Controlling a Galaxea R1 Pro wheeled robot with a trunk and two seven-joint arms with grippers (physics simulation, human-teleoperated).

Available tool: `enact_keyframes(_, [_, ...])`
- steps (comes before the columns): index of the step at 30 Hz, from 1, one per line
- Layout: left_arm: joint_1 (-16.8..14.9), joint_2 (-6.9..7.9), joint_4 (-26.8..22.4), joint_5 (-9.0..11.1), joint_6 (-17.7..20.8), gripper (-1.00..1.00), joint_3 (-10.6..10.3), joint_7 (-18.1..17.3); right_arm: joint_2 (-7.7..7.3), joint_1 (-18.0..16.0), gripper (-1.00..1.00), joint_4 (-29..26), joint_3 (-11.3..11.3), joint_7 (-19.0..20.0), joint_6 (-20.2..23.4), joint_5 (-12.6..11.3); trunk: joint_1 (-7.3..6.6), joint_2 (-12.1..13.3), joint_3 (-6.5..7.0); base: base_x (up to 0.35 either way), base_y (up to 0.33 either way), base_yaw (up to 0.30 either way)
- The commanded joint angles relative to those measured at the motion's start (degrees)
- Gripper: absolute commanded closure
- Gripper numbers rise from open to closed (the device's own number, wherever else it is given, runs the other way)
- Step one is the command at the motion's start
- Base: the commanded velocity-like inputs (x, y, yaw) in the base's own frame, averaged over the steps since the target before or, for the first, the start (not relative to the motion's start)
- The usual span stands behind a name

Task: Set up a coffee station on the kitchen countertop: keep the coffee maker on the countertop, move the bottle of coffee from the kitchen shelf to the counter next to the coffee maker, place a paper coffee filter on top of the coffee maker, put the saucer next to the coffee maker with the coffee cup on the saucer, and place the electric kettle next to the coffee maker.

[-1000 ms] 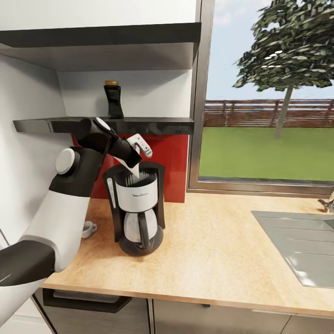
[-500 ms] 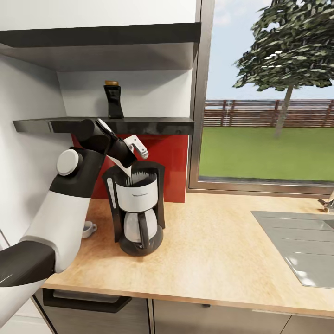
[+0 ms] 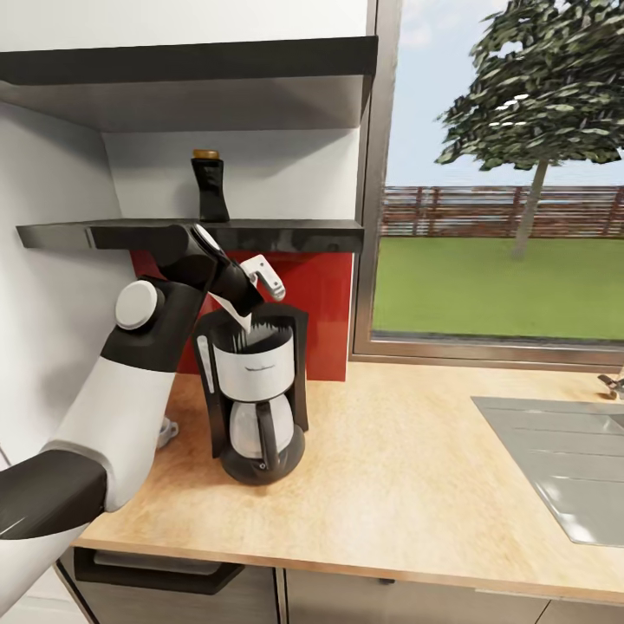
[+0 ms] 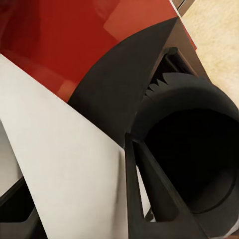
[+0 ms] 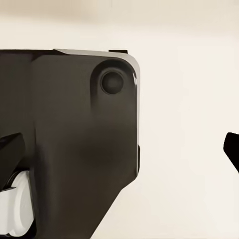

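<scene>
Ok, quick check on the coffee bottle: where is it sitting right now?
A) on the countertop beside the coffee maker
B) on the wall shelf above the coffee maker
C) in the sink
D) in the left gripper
B: the dark coffee bottle stands upright on the black shelf, above the coffee maker, while the left gripper holds the white paper filter over the maker's top.

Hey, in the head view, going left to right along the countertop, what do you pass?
Cup → coffee maker → bare counter → sink
</scene>
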Motion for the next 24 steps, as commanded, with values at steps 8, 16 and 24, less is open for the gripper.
enact_keyframes(8, [0.0,-0.01,0.0,-0.5,0.7,1.00,-0.1,-0.5,0.00,0.0,-1.00,0.1,0.0,-0.1,-0.2,0.0,0.02,0.0,-0.03,0.009,0.000,0.000])
enact_keyframes(16, [0.0,-0.02,0.0,-0.3,0.7,1.00,-0.1,-0.5,-0.01,0.0,-1.00,0.1,0.0,-0.1,-0.2,0.0,0.02,0.0,-0.03,0.149,-0.056,0.000])
enact_keyframes(24, [0.0,-0.02,0.0,-0.2,0.6,1.00,-0.1,-0.5,-0.07,0.0,-1.00,0.1,0.0,-0.1,-0.2,0.0,0.02,0.0,-0.03,0.020,-0.039,0.000])
